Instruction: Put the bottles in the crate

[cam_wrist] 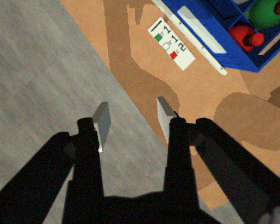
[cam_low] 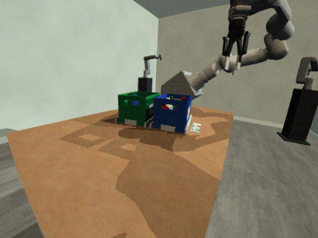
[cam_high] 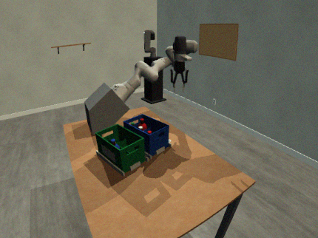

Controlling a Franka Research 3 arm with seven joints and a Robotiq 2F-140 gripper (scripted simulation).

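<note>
A bare test room or robotics lab: plain grey and beige walls, a grey plank floor, a brown cork pinboard (cam_high: pixel 218 41) and a small wooden wall shelf (cam_high: pixel 70 46). One orange-brown wooden bench (cam_high: pixel 207 183) on dark legs stands mid-room. Beyond its far edge, black pedestals (cam_high: pixel 154 83) carry grey camera arms (cam_low: pixel 306 69).

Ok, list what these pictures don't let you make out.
- Pick list numbers: readable in the wrist view; in the exterior view it is a speck.
- Bottle count in the green crate: top view, walls hide most.
- Blue crate: wrist view, cut off by the frame edge.
- Hand: holds nothing.
</note>
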